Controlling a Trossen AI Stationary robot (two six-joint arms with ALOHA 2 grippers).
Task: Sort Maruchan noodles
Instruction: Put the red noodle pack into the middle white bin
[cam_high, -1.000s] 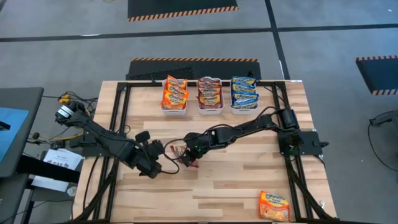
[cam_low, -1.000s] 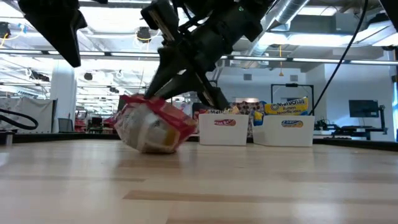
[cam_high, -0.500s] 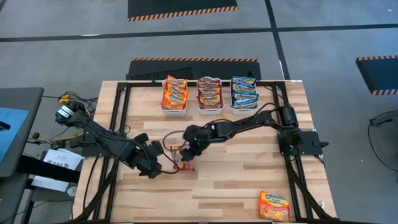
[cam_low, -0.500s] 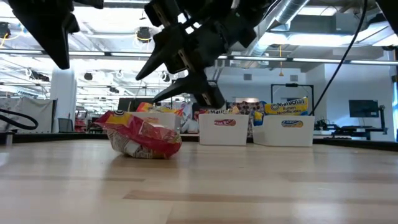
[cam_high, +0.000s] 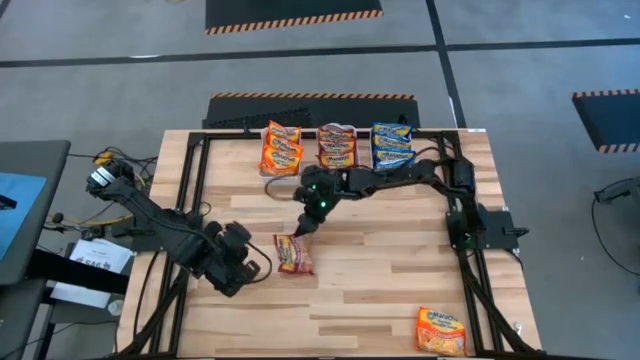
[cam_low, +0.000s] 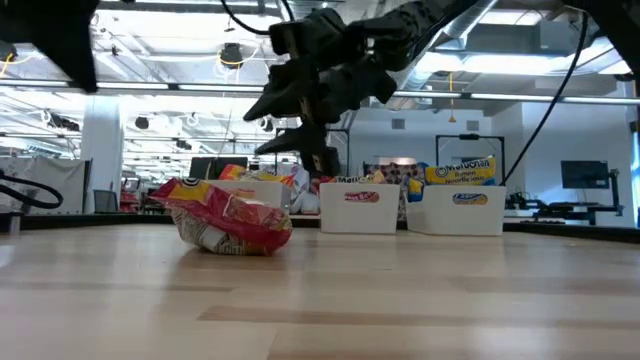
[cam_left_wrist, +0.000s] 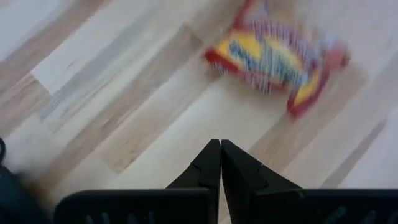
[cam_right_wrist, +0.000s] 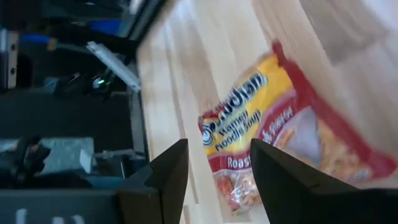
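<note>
A dark red Maruchan noodle packet (cam_high: 293, 253) lies flat on the wooden table (cam_high: 400, 280), a little left of its middle; no gripper touches it. My right gripper (cam_high: 303, 227) hangs open above and just behind it, nothing between its fingers (cam_right_wrist: 214, 158); the packet (cam_right_wrist: 280, 137) shows beyond them. My left gripper (cam_high: 252, 268) is shut and empty, just left of the packet (cam_left_wrist: 273, 56). In the low view the packet (cam_low: 225, 218) rests on the tabletop under my raised right gripper (cam_low: 292, 135).
Three white bins stand along the far edge: orange packets (cam_high: 281, 150), dark red packets (cam_high: 338, 148) and blue packets (cam_high: 392, 148). One orange packet (cam_high: 440, 330) lies at the near right corner. Black frame rails (cam_high: 190, 200) run along the table's sides.
My right gripper has opened and let go of the red packet, which dropped from a tilt to lie flat on the table. The gripper has then risen and drawn back toward the far edge and the bins. My left gripper has backed off slightly toward the table's left.
</note>
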